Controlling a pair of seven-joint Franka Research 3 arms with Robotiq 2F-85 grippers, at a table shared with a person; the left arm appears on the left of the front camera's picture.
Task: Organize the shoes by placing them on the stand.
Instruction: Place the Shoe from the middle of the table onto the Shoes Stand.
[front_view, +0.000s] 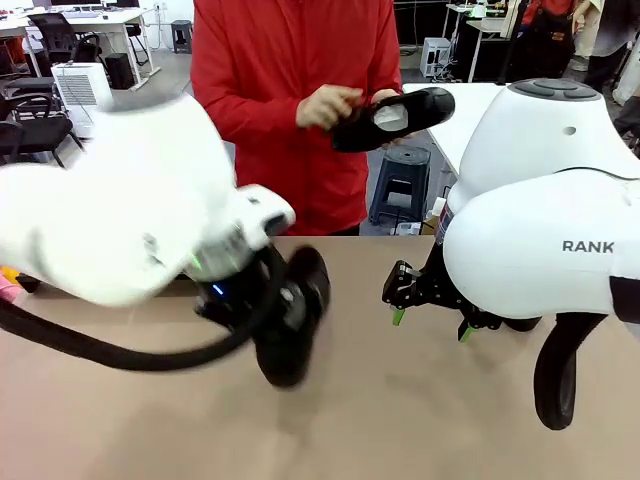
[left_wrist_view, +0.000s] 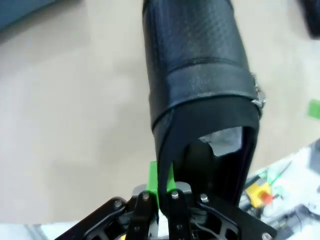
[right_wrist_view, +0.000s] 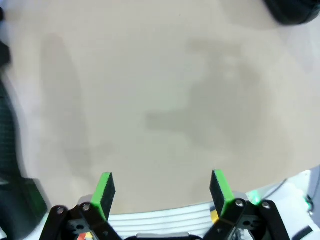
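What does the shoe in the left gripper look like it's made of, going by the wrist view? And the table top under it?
The shoe looks like black leather or a leather-like material with a semi-gloss finish: fine pebbled grain, a panel seam and soft highlights. Whether it is real or synthetic cannot be told. The table top is matte tan and smooth, perhaps laminate or a mat: no grain and no glare.

Pebbled black leather shoe, matt tan tabletop
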